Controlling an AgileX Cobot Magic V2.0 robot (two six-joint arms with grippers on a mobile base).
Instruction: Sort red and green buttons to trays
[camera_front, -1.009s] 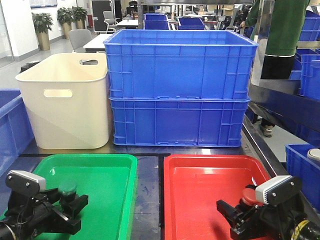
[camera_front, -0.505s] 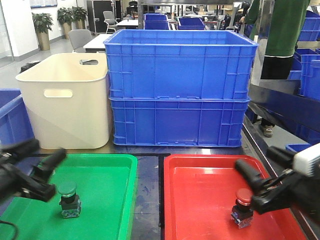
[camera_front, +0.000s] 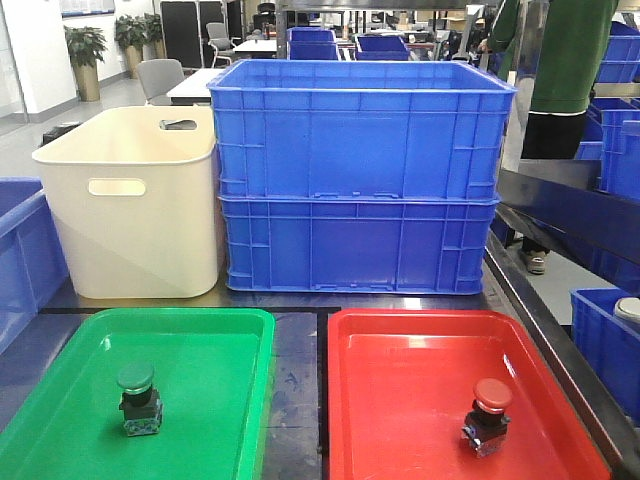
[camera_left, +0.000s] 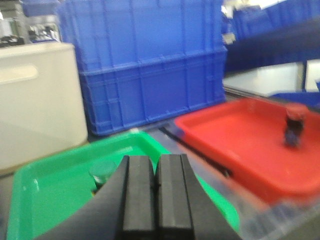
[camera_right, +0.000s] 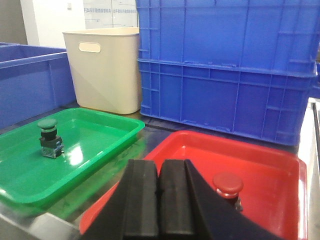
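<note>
Buttons both sit in matching trays: green button upright in the green tray, toward its left-middle; red button upright in the red tray, near its right front. Neither arm shows in the front view. Left gripper in its wrist view has jaws pressed together, nothing between them; that view is blurred, green button only partly visible behind the jaws. Right gripper likewise has jaws closed flat against each other, empty, with the red button just beyond and to the right of them. Behind the trays on the counter stand a cream bin and two stacked blue crates.

Judgement: sorting step looks finished, both pieces released and standing free. No further loose buttons visible in any view, so the next move probably calls only for parking the arms clear of the trays; if more buttons exist off-frame, jaws would need opening first.
</note>
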